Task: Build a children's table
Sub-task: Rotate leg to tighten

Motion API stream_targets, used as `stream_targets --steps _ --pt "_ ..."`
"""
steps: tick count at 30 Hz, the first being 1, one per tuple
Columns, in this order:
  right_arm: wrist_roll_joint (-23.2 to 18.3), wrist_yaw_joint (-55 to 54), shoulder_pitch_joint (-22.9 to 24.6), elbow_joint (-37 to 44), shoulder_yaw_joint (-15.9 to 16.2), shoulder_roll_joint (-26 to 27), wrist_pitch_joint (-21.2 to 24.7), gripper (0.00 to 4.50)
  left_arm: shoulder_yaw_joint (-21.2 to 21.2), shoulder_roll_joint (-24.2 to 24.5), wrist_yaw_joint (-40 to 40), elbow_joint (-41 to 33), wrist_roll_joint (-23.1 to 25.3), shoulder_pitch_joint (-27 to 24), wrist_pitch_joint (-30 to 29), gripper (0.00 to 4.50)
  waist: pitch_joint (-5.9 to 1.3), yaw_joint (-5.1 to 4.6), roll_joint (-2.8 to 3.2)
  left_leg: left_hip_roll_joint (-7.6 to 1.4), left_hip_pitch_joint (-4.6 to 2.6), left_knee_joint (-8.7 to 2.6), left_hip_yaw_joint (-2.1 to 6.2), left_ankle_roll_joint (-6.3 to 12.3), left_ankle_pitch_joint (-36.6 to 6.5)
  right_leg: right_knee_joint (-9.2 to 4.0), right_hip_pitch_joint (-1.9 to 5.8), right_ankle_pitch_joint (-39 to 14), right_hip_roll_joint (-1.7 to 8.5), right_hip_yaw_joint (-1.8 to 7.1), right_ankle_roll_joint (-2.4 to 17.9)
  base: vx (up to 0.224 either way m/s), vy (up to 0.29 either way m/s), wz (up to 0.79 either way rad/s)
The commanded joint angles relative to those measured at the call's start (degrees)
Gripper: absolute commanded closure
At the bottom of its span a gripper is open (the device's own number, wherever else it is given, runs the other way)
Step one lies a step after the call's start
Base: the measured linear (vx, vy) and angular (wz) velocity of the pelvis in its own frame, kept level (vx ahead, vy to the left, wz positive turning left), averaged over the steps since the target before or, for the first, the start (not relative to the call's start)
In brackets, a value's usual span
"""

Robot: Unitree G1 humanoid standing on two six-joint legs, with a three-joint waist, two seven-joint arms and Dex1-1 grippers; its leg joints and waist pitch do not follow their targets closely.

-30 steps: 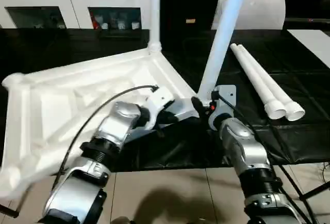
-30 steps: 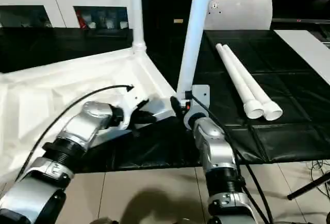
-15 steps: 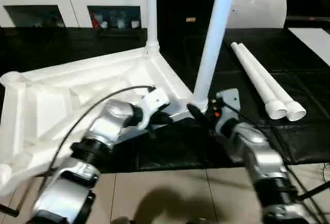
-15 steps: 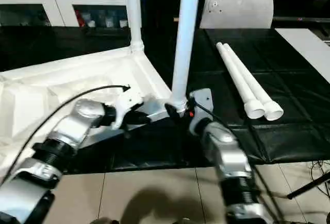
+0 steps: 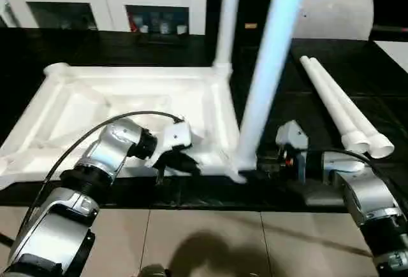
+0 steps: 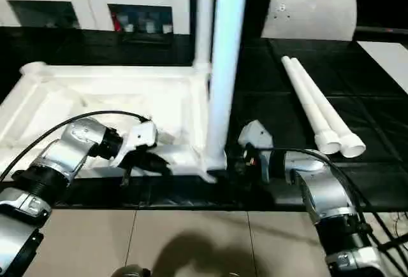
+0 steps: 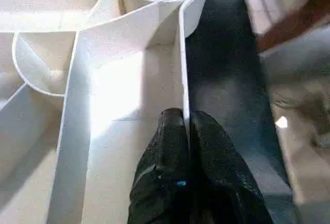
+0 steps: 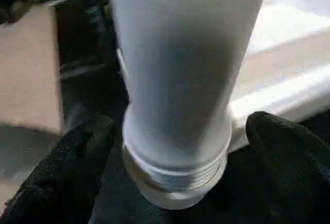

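Your tabletop [image 5: 127,95] is now lying flat, underside up, on the worktop [image 5: 299,114], no longer tilted. Left gripper [image 7: 184,131] is pinching its near rim; right gripper [image 8: 175,147] is gaping around the second leg [image 5: 271,67], now nearly upright at the near corner socket. Seating still unconfirmed.

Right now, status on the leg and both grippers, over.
Left gripper pinching tabletop rim. Right gripper open around second leg, threaded end by the near corner socket, seating unconfirmed. One leg already upright; two spare legs on mat, clear.
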State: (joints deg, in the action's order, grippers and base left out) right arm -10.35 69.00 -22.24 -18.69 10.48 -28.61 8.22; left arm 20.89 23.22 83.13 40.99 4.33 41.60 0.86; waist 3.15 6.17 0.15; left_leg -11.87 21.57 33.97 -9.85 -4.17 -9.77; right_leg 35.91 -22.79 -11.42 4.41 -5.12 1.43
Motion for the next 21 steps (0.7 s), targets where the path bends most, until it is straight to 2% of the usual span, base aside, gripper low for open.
stream_targets --steps 1,3,4,5,7,9,18,19,20,21 --pt "0.6 3.1 -1.4 -0.6 1.4 -0.7 -1.4 0.02 2.4 0.0 4.5 -0.3 0.6 2.3 3.4 4.50 -4.03 -0.16 -0.54 -1.63 -0.77 -3.36 -0.04 4.22 -9.2 -4.36 3.30 -6.5 4.01 3.19 12.6 0.000 0.000 0.00" --pt "0.4 4.2 -1.9 -1.1 1.7 -0.6 -1.3 0.02 2.6 -0.1 5.3 0.3 0.7 2.6 4.2 4.50 -4.13 0.05 -0.51 -1.74 -0.82 -3.35 0.00 4.26 -8.9 -4.29 3.23 -6.5 4.07 3.18 12.5 0.000 0.000 0.00" --pt "0.3 4.8 -2.2 -1.4 2.0 -0.5 -1.2 0.29 2.8 -0.2 5.7 0.5 0.7 2.8 4.5 4.50 -4.18 0.16 -0.51 -1.68 -0.83 -3.28 -0.03 4.26 -8.8 -4.21 3.25 -6.1 4.05 3.15 12.7 0.000 0.000 0.00" --pt "-0.2 6.4 -3.0 -2.0 2.5 -0.1 -0.5 0.36 3.2 -0.4 6.8 1.0 0.7 3.2 5.1 4.50 -4.17 0.17 -0.83 -1.70 -0.73 -3.31 -0.03 4.37 -8.4 -4.12 3.31 -5.5 4.00 3.10 12.9 0.000 0.000 0.00" --pt "-0.6 7.5 -3.5 -2.4 2.9 0.0 -0.1 0.39 3.6 -0.5 7.4 1.3 0.8 3.5 5.8 4.50 -4.17 0.17 -0.65 -1.65 -0.67 -3.26 -0.01 4.51 -8.3 -4.11 3.30 -5.6 4.02 3.04 13.0 0.000 0.000 0.00" --pt "-1.1 8.4 -3.8 -2.3 3.3 0.0 0.7 0.69 3.7 -0.5 7.6 1.7 0.9 3.7 6.2 4.50 -4.16 0.19 -0.71 -1.69 -0.72 -3.25 0.00 4.61 -8.1 -4.01 3.29 -5.0 3.99 3.07 13.1 0.000 0.000 0.00" --pt "-1.5 10.5 -4.1 -2.7 4.0 0.3 0.9 1.26 4.0 -0.5 8.6 3.9 1.1 4.6 8.4 4.50 -4.08 0.38 -0.73 -1.68 -0.65 -3.30 0.03 4.40 -8.3 -4.14 3.29 -5.9 4.10 3.03 12.8 0.000 0.000 0.00" --pt "-1.7 10.7 -4.0 -2.7 4.1 0.4 1.0 1.51 4.0 -0.5 8.6 4.2 1.2 4.6 8.6 4.50 -4.06 0.40 -0.67 -1.71 -0.68 -3.32 0.05 4.38 -8.3 -4.13 3.26 -5.9 4.12 3.00 12.8 0.000 0.000 0.00" --pt "-1.7 10.7 -4.0 -2.6 4.0 0.4 1.2 1.51 3.9 -0.5 8.6 4.2 1.2 4.6 8.6 4.50 -4.06 0.38 -0.71 -1.73 -0.68 -3.32 0.04 4.35 -8.4 -4.13 3.25 -6.0 4.11 3.01 12.9 0.000 0.000 0.00" --pt "-2.2 10.6 -3.6 -2.2 3.9 0.7 1.8 1.58 3.7 -0.5 8.4 4.2 1.0 4.5 8.3 4.50 -4.10 0.44 -0.50 -1.73 -0.73 -3.32 0.08 4.31 -8.3 -4.08 3.28 -5.8 4.11 3.00 13.0 0.000 0.000 0.00"
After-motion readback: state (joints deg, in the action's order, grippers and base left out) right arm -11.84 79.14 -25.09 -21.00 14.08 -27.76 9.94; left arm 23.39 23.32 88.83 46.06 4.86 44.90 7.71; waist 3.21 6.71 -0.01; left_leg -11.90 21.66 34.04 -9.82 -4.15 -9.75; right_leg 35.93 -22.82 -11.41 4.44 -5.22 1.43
